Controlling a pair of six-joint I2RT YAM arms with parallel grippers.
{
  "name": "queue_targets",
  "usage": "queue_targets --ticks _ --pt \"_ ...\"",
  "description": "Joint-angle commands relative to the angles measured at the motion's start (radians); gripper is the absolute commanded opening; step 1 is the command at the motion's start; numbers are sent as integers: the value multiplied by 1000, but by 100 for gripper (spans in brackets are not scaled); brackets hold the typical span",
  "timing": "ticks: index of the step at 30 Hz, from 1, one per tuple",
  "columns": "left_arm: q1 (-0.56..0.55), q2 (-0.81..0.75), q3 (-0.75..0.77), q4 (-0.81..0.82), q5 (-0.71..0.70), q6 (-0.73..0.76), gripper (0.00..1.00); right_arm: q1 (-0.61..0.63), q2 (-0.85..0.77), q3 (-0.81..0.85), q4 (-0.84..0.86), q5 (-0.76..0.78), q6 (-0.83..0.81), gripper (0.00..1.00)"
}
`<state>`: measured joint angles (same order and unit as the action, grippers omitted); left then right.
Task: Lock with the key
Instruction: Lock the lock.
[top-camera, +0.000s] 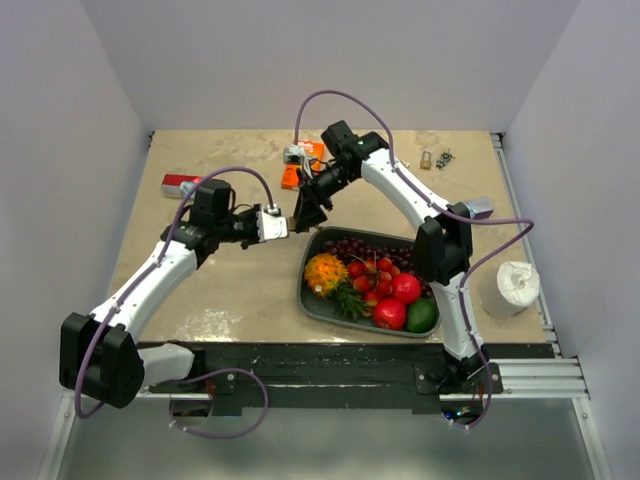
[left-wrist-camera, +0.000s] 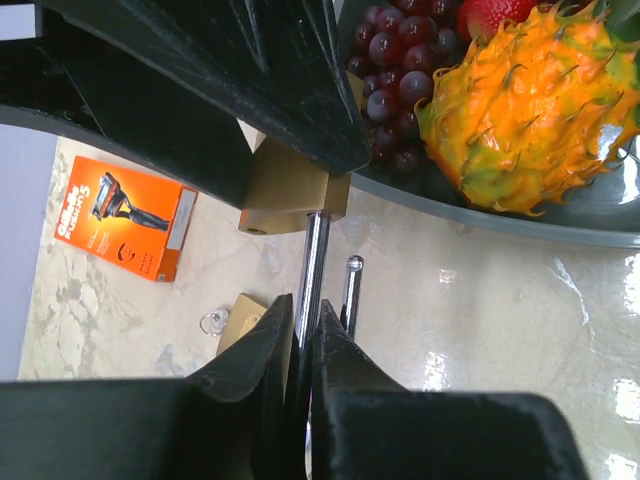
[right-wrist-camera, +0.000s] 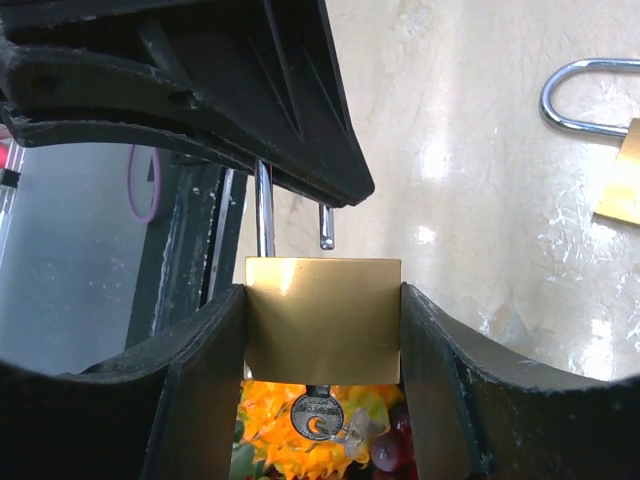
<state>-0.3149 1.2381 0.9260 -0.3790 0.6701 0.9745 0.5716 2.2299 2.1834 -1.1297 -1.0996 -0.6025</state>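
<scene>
A brass padlock (right-wrist-camera: 322, 318) hangs above the table, its body clamped between the fingers of my right gripper (right-wrist-camera: 322, 330). The key (right-wrist-camera: 318, 415) sticks out of the lock's underside. The steel shackle (right-wrist-camera: 264, 205) is raised, with its short free end (right-wrist-camera: 326, 226) clear of the body. My left gripper (left-wrist-camera: 303, 320) is shut on the shackle's long leg (left-wrist-camera: 312, 255), and the free end (left-wrist-camera: 351, 285) lies just beside its fingers. From above, both grippers (top-camera: 290, 215) meet left of the fruit tray, and only a sliver of the lock shows between them.
A dark tray (top-camera: 312, 300) holds a dragon fruit (left-wrist-camera: 530, 110), grapes (left-wrist-camera: 395, 50) and other fruit close under the grippers. An orange razor box (left-wrist-camera: 125, 215) and a second brass padlock (right-wrist-camera: 620, 170) lie on the table. A paper roll (top-camera: 510, 288) stands at the right.
</scene>
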Motion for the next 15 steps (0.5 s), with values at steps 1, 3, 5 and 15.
queue_targets --ticks 1,3,5,15 --pt "0 -54 -10 132 -47 -77 0 25 -39 50 28 -129 76 0" --pt "2 -74 -6 123 -79 -134 0 19 -41 55 54 -137 102 35" --pt "26 -83 10 94 -58 -192 0 10 -56 49 79 -125 110 62" --pt "169 -57 174 -139 172 -329 0 -90 -294 -211 458 -5 51 96"
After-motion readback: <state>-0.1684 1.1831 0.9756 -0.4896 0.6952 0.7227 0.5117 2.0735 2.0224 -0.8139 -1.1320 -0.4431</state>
